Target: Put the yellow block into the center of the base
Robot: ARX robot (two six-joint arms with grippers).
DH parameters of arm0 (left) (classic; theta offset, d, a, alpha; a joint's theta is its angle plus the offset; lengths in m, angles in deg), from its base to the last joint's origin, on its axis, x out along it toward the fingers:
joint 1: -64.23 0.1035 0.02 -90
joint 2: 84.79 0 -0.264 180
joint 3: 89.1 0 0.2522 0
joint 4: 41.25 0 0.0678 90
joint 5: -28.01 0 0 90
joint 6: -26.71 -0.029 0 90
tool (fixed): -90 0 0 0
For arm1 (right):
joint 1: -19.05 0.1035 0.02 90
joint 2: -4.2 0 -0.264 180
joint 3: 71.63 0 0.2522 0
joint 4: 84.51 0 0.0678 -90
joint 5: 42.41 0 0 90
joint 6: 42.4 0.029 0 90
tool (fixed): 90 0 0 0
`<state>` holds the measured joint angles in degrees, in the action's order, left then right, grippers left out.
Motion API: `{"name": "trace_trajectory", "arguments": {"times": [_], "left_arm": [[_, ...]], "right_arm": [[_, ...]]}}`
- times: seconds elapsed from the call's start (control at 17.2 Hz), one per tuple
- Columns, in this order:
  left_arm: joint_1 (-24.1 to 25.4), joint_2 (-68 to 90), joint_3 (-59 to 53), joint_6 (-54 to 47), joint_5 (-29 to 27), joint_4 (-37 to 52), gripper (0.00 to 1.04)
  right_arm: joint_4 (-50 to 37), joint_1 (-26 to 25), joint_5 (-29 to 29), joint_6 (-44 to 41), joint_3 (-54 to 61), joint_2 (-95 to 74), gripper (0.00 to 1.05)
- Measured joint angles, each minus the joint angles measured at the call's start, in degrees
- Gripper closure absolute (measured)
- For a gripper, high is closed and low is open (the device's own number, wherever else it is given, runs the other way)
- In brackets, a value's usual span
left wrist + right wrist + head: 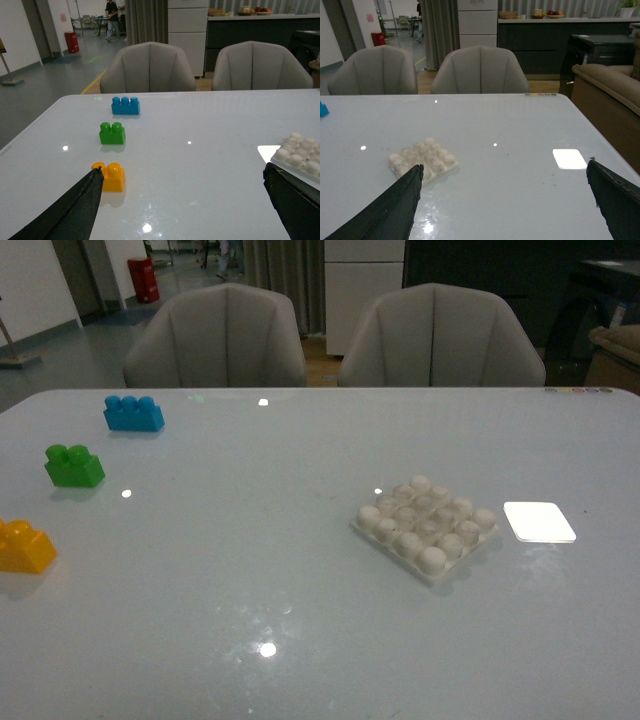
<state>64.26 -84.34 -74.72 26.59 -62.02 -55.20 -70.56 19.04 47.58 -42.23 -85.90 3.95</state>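
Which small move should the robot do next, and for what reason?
Probably shift the left hand sideways toward the yellow block until the block is centred in its opening. The hand is open and empty. In the left wrist view the block shows at one edge of the opening, not in its middle. The base has no block on it yet.

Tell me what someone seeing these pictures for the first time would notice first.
Three bright bricks line the left side of the table: blue brick farthest, green brick between, yellow block nearest. Right of centre sits the white studded base, a bright white patch just beside it on its right.
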Motion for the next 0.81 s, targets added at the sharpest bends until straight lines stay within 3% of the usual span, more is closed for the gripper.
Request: {"name": "trace_trajectory", "arguments": {"times": [0.75, 0.81], "left_arm": [[0.0, 0.0, 0.0, 0.0, 0.0, 0.0, 0.07], [0.0, 0.0, 0.0, 0.0, 0.0, 0.0, 0.07]], "right_arm": [[0.0, 0.0, 0.0, 0.0, 0.0, 0.0, 0.06], [1.1, 0.5, 1.9, 0.0, -0.2, -0.4, 0.06]]}}
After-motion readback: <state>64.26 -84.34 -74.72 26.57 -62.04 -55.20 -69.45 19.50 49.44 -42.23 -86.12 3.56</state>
